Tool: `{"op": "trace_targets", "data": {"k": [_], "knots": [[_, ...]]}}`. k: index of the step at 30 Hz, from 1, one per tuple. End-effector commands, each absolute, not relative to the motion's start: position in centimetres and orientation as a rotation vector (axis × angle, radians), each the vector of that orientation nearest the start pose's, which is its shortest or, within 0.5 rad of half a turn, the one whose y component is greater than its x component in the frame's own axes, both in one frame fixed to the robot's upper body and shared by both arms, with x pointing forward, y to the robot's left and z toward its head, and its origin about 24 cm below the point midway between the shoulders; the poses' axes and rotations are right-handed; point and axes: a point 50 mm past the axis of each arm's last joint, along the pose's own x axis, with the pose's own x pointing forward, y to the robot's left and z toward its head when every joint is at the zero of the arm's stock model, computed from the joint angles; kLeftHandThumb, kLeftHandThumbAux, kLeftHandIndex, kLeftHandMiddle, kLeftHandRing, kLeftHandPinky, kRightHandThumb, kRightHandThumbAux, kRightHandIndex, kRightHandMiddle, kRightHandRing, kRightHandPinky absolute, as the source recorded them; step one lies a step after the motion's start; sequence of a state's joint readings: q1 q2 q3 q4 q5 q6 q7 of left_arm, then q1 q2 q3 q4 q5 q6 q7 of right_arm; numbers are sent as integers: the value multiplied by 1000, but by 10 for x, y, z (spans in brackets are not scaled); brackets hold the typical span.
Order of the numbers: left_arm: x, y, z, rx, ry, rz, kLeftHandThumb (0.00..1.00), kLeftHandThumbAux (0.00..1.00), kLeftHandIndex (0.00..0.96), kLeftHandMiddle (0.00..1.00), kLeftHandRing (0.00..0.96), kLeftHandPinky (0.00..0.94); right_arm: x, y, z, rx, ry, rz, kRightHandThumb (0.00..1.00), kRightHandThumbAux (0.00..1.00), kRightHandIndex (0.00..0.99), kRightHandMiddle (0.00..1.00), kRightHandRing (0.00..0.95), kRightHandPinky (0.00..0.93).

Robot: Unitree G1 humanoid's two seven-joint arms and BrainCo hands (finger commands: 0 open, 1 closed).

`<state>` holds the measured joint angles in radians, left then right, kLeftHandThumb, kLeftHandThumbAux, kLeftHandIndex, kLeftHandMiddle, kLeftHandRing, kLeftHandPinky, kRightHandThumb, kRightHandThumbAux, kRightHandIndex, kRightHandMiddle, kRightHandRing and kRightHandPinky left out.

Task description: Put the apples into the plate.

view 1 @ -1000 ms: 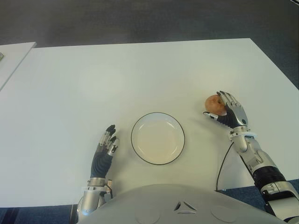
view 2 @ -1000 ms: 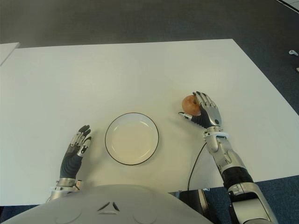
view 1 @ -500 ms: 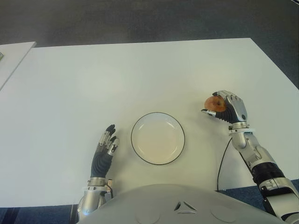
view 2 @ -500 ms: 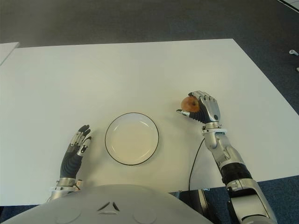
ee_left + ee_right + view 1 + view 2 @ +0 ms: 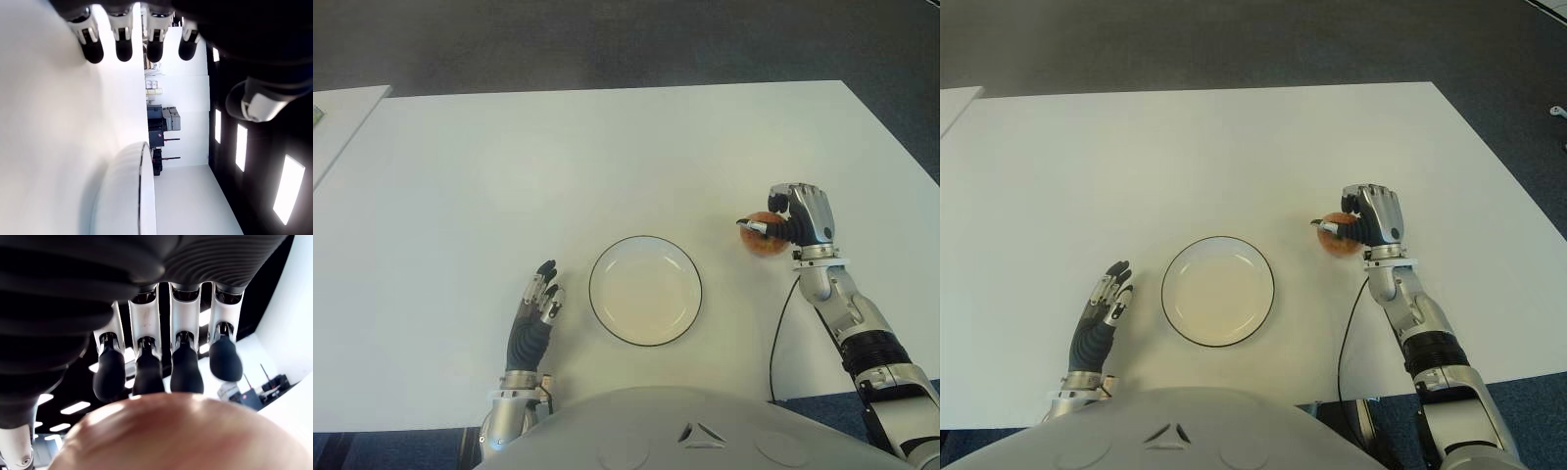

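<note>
One reddish apple [image 5: 764, 240] lies on the white table [image 5: 607, 147], to the right of the plate. My right hand [image 5: 783, 223] is beside it, thumb across its top and fingers curled shut; in the right wrist view the apple [image 5: 181, 435] shows large under the fingertips [image 5: 146, 374]. The white plate [image 5: 645, 290] with a dark rim sits empty at the table's near middle. My left hand [image 5: 533, 313] shows left of the plate, fingers [image 5: 122, 39] straight and holding nothing. The plate's rim [image 5: 142, 191] shows beside it.
A second white table's corner [image 5: 337, 117] shows at the far left. Dark carpet [image 5: 607, 39] lies beyond the table's far edge. A thin black cable [image 5: 781, 333] runs along my right forearm toward the table's near edge.
My right hand went from lying beside the apple to closing its fingers beside it. The apple has shifted slightly toward me, the hand slightly up and away. The left hand has not moved.
</note>
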<state>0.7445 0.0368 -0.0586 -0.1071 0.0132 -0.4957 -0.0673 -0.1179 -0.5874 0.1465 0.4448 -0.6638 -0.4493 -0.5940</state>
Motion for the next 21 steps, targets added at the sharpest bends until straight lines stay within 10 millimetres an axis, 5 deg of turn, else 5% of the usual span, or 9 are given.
{"op": "trace_targets", "data": {"k": [1,21], "knots": [[86,166,-11,43,144,56,1,397,0,0,0,0,256,-246,43,-1113,-386,-101,998,641,887,900,896,883],[87,164,-13,21,128,74,2,401,0,0,0,0,252,-246,52,-1055,-431,-73,956,660,896,892,884,871]]}}
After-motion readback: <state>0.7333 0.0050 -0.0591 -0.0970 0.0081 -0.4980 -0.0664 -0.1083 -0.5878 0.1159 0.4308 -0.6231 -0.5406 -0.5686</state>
